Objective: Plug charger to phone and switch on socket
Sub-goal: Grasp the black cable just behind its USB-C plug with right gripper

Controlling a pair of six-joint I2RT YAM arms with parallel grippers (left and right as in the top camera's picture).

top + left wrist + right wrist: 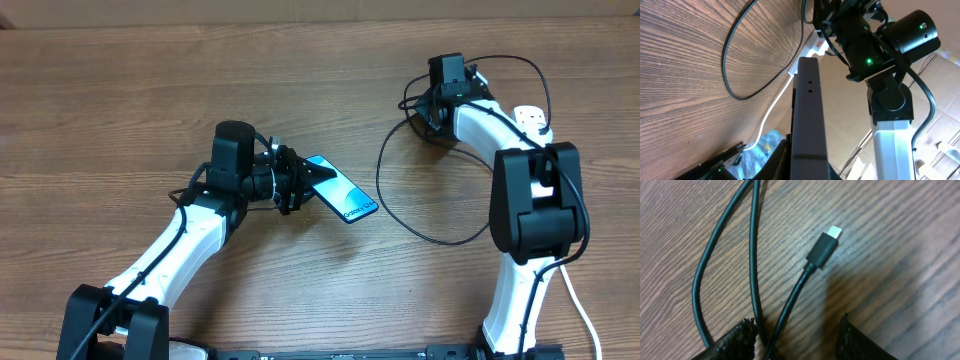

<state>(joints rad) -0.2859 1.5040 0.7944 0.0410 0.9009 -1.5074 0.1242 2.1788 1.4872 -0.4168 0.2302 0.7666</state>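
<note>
My left gripper (298,182) is shut on one end of the phone (343,198), a slim handset with a light-blue screen, holding it tilted above the table. In the left wrist view the phone (807,110) shows edge-on, rising from between the jaws. The charger (400,215) is a thin black cable looping across the table right of centre. My right gripper (428,122) hangs low over its far end. In the right wrist view the gripper (797,340) is open and straddles the cable (790,305), whose small connector tip (826,247) lies on the wood just ahead. The white socket (530,118) is partly hidden behind the right arm.
The socket's end with a red switch (815,47) and its thick white cord (772,110) show in the left wrist view behind the phone. A second strand of black cable (754,255) runs beside the left finger (735,340). Bare wooden tabletop (120,90) lies at the left.
</note>
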